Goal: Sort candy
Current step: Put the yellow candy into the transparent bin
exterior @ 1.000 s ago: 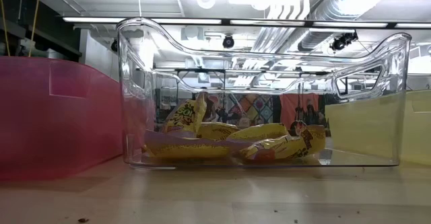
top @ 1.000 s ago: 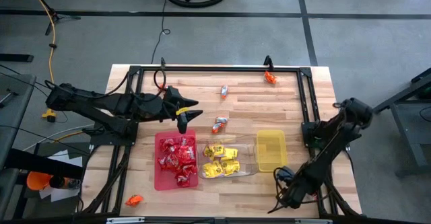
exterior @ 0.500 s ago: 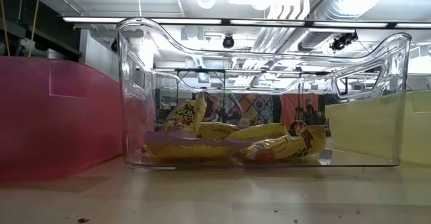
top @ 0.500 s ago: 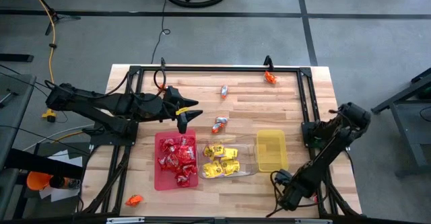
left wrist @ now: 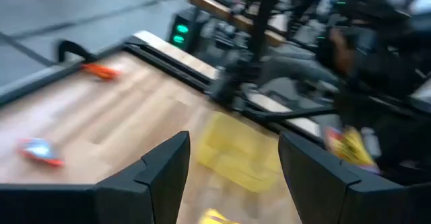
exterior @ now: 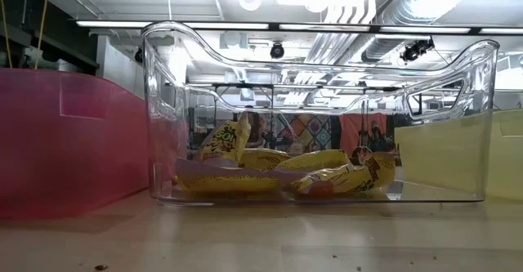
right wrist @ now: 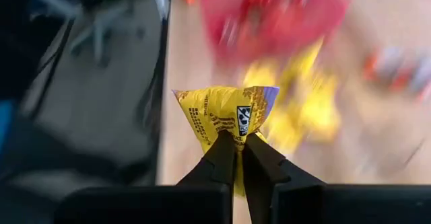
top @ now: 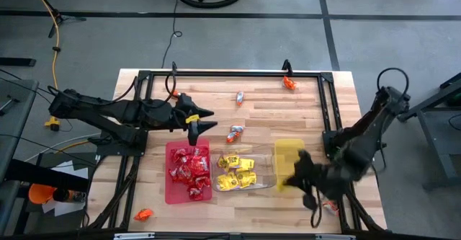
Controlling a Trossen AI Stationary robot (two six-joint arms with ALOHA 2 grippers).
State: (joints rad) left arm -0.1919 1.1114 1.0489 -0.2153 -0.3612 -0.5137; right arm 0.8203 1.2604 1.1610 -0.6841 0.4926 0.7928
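Observation:
My right gripper (right wrist: 239, 142) is shut on a yellow candy packet (right wrist: 225, 111) and hovers over the near end of the yellow tray (top: 289, 152), where it shows blurred (top: 294, 176). My left gripper (top: 202, 123) stands open and empty above the far edge of the red tray (top: 170, 174), which holds red candy. The clear tray (top: 265, 169) holds yellow candy (top: 236, 174). Loose candy lies on the table: three pieces (top: 239, 97) (top: 289, 83) at the far side, one (top: 233, 133) beyond the clear tray, one (top: 144, 214) at the near left, one (top: 330, 207) at the near right. My right gripper pinches the yellow packet by its narrow gathered end (right wrist: 237, 138) between its two fingers. The rest of the packet fans out beyond the fingertips. The fingers slant downward, and the packet is lifted clear of the table and trays.
A black frame (top: 325, 103) runs along the table's far, left and right sides. The three trays stand side by side near the front, red at the left, clear in the middle, yellow at the right. In the low view the clear tray (exterior: 319, 117) fills the middle.
My right gripper has risen from the table's near right corner and swung toward the yellow tray's near end, turning as it went. A piece of candy now shows at that corner where the arm was. My left arm has kept still.

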